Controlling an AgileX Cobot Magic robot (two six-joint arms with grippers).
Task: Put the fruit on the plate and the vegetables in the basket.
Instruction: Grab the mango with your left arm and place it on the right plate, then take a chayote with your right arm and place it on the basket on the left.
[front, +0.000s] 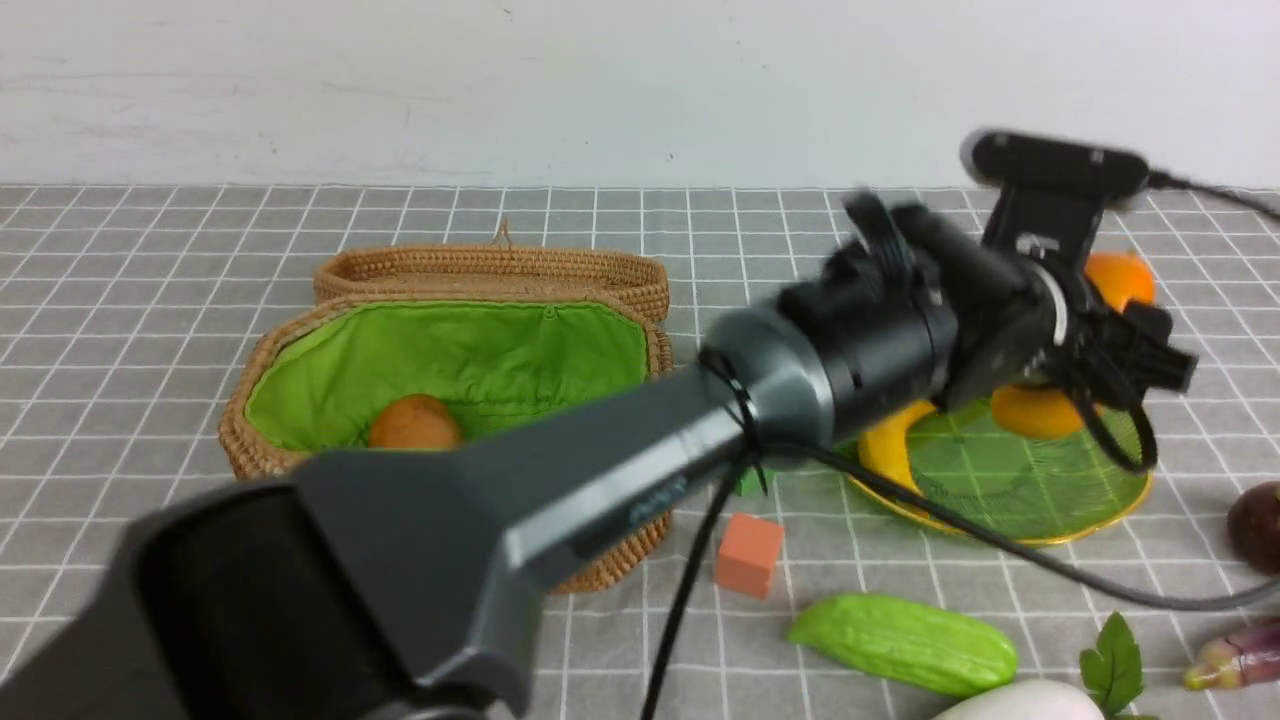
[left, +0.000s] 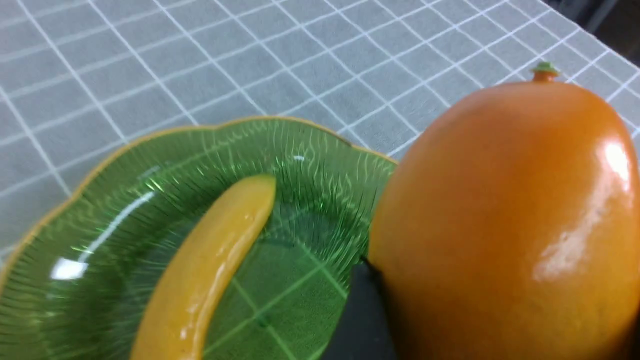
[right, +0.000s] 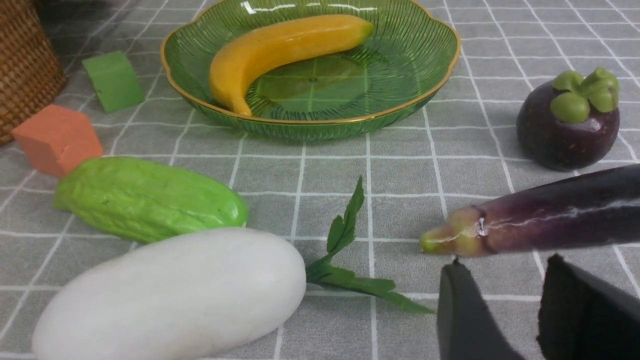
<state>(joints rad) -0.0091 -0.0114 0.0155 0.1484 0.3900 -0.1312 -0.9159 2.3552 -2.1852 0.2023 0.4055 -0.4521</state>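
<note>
My left gripper reaches across over the green plate, wide open around the glossy orange mango; one dark finger shows beside it. I cannot tell whether the mango touches the plate. The yellow banana lies in the plate. The mangosteen sits on the cloth to the plate's right. In the basket lies the brown potato. The green gourd, the white piece and the eggplant lie on the cloth. My right gripper stands open just short of the eggplant's stem end.
An orange cube and a green cube lie between basket and plate. The basket's lid hangs open behind it. The left arm and its cable cross in front of the plate. A wall stands at the table's far edge.
</note>
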